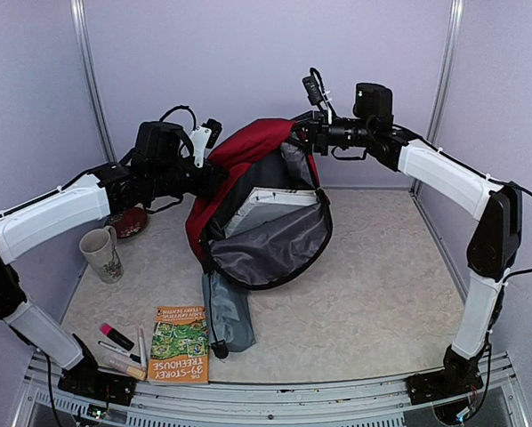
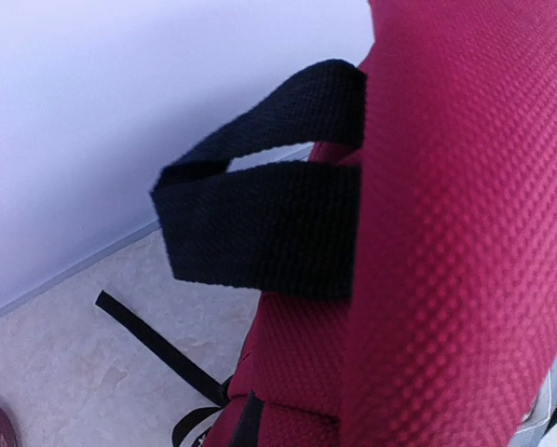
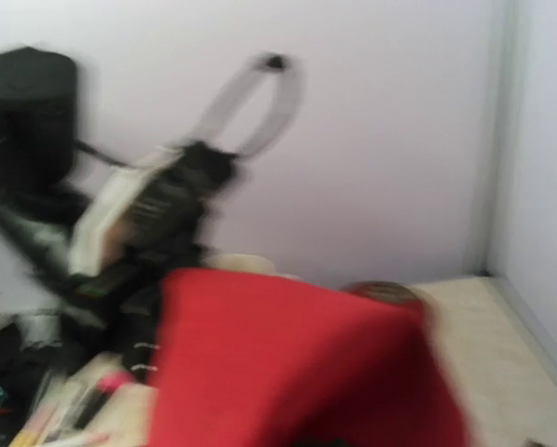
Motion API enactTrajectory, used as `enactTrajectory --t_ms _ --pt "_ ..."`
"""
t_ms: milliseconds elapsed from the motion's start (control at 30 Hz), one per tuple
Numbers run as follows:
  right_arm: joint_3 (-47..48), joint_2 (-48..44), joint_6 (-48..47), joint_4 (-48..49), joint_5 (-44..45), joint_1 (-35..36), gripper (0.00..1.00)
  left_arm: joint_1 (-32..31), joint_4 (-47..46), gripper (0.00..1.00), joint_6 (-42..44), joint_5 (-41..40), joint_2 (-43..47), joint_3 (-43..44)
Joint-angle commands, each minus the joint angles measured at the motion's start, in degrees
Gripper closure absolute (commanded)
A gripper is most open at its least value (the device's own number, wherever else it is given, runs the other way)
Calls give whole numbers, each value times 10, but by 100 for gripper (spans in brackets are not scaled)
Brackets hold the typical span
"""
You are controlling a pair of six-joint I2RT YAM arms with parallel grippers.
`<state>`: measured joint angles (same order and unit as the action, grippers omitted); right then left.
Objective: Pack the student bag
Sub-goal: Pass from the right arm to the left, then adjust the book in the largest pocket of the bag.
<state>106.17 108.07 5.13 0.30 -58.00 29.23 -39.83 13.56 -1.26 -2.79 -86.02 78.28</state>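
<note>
While the red backpack (image 1: 245, 149) stands propped with its grey-lined mouth gaping toward the Treehouse book (image 1: 179, 342) and grey zip pouch (image 1: 228, 313) just in front of it, the left gripper (image 1: 211, 174) is clenched at its left flank, beside the black carry handle (image 2: 260, 223); whether it pinches fabric is hidden. The right gripper (image 1: 303, 133) sits at its upper right rim, finger state unclear. The left gripper looks nearer the book.

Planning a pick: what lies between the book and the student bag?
A grey zip pouch, beside the book, reaching the student bag; seen in top view.
</note>
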Motion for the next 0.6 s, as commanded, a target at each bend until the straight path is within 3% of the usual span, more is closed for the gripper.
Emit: enactTrajectory --t_ms 0,133,267,433,567 --pt "9 -42 -3 -65 224 2 61 16 -17 100 -89 -23 -1 64" --pt "-86 -128 -10 -67 331 3 47 24 40 100 -161 -55 -20 135" --pt "-189 -217 2 -34 376 4 41 22 47 100 -195 -50 -21 155" --pt "-346 -297 18 85 282 43 49 16 48 100 -214 -76 -21 159" --pt "-427 -291 14 162 262 90 56 12 47 100 -220 -75 -24 156"
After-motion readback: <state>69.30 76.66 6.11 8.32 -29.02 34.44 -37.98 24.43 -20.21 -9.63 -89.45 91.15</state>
